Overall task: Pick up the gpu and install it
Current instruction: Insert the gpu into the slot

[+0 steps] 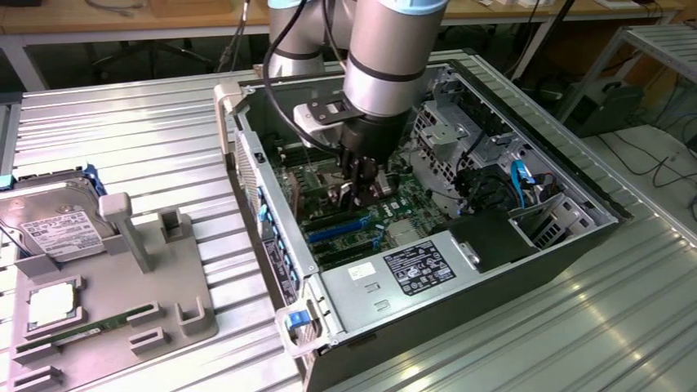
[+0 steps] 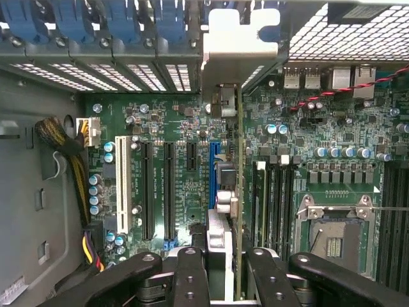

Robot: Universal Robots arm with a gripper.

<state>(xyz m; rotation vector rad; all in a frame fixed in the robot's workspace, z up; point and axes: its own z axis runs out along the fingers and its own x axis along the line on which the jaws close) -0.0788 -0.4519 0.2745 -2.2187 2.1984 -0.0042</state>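
The gpu (image 2: 239, 166) appears edge-on in the wrist view as a thin green board with small parts on one face. Its silver end bracket (image 2: 238, 38) reaches the case's rear slot wall. My gripper (image 2: 227, 259) is shut on the card's near end, one black finger (image 2: 192, 275) on each side. The card stands upright over the motherboard (image 2: 185, 128), right beside the blue expansion slot (image 2: 213, 173). Whether it is seated there I cannot tell. In the exterior view my gripper (image 1: 363, 194) hangs deep inside the open computer case (image 1: 566, 175), with the gpu (image 1: 381, 189) partly hidden between its fingers.
A grey power supply (image 1: 414, 265) fills the case's near end and a drive cage (image 1: 446, 139) stands on the exterior view's right. Yellow-black cables (image 2: 64, 147) run near the white slot. Outside, a grey fixture (image 1: 130, 302) holds a hard drive (image 1: 55, 229) and a memory stick (image 1: 87, 331).
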